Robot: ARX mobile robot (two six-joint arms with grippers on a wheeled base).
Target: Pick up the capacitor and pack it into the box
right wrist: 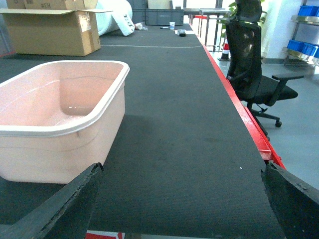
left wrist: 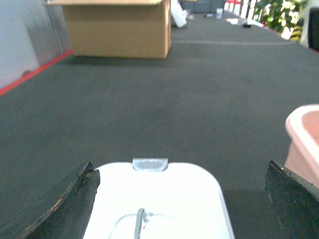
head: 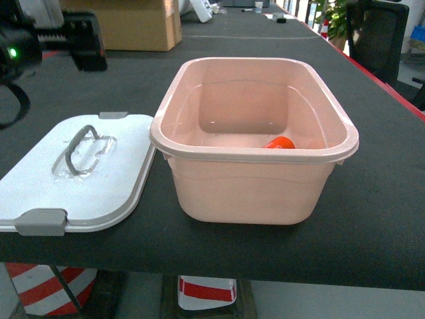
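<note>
The setting looks like an industrial lab or workshop floor. A long workbench (right wrist: 179, 124) covered in black matting with a red edge strip runs far back through the room. An open brown cardboard carton (right wrist: 50, 30) sits on it near white plastic-wrapped bundles (right wrist: 117, 20). Beside the bench stands a black office chair (right wrist: 254, 74) on a smooth grey floor, with blue storage bins (right wrist: 304, 50) on metal shelving behind it, a potted plant (head: 335, 20), and red-and-white striped barriers (head: 50, 289) below the bench edge
</note>
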